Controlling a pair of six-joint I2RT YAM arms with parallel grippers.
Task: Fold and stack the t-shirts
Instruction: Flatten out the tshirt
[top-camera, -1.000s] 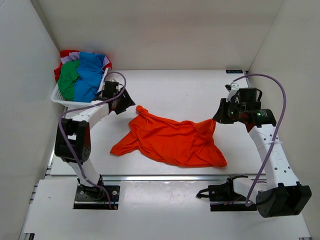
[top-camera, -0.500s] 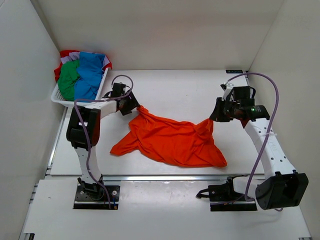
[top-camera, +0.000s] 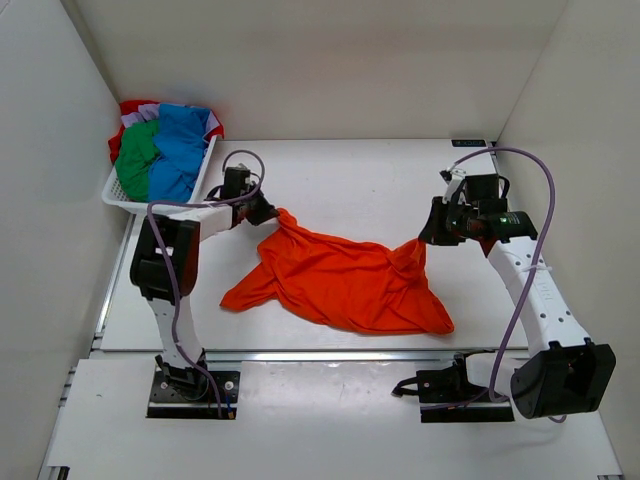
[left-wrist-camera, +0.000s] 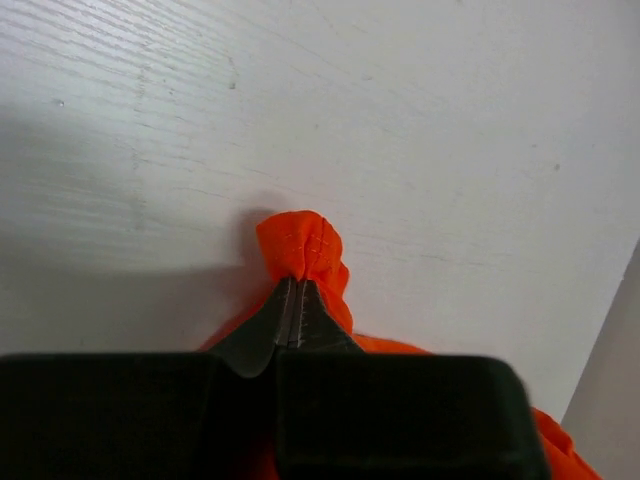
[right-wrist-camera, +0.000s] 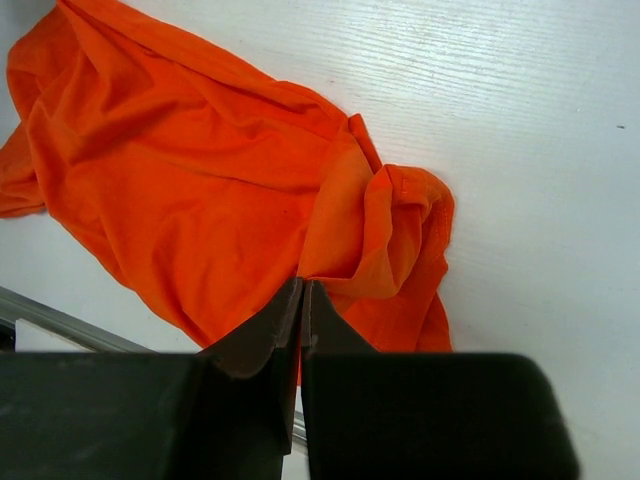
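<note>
An orange t-shirt (top-camera: 345, 282) lies crumpled across the middle of the table. My left gripper (top-camera: 272, 214) is shut on its far left corner, and a small bunch of orange cloth (left-wrist-camera: 305, 243) pokes out past the closed fingertips. My right gripper (top-camera: 427, 240) is shut on the shirt's right corner, which is lifted well off the table; the pinched fold (right-wrist-camera: 340, 250) shows in the right wrist view. Blue (top-camera: 181, 148), green (top-camera: 136, 158) and red (top-camera: 134, 108) t-shirts are heaped in the basket.
A white plastic basket (top-camera: 116, 194) stands at the far left of the table, close behind my left arm. White walls enclose the table on the left, back and right. A metal rail (top-camera: 330, 354) runs along the near edge.
My left gripper moved right to the shirt's far left corner and closed on it. The right gripper shifted slightly, still holding its corner.
</note>
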